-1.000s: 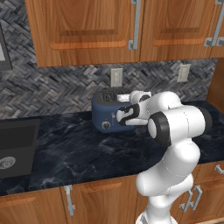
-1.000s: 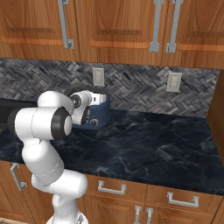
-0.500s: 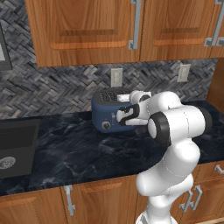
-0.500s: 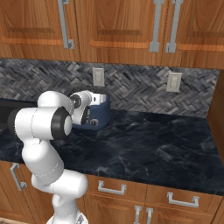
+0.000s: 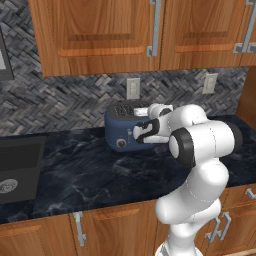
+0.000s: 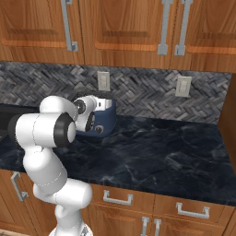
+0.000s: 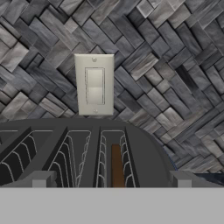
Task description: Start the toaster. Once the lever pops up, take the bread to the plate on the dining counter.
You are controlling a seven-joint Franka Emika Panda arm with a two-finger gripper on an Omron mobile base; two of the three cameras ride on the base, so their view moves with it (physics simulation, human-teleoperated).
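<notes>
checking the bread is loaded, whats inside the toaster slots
In the hand view, the bread stands as a thin brown edge in one slot of the toaster; the neighbouring slots show wire guides. Its lower part is hidden, and the gripper sits just above.

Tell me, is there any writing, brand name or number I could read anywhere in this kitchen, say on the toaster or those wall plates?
None can be read.
The toaster shows grey knobs but no brand or numbers.
The wall switch plate is blank, with no lettering.
The second wall plate is plain too, though small.
The cabinet doors carry only metal handles, no labels.
</notes>
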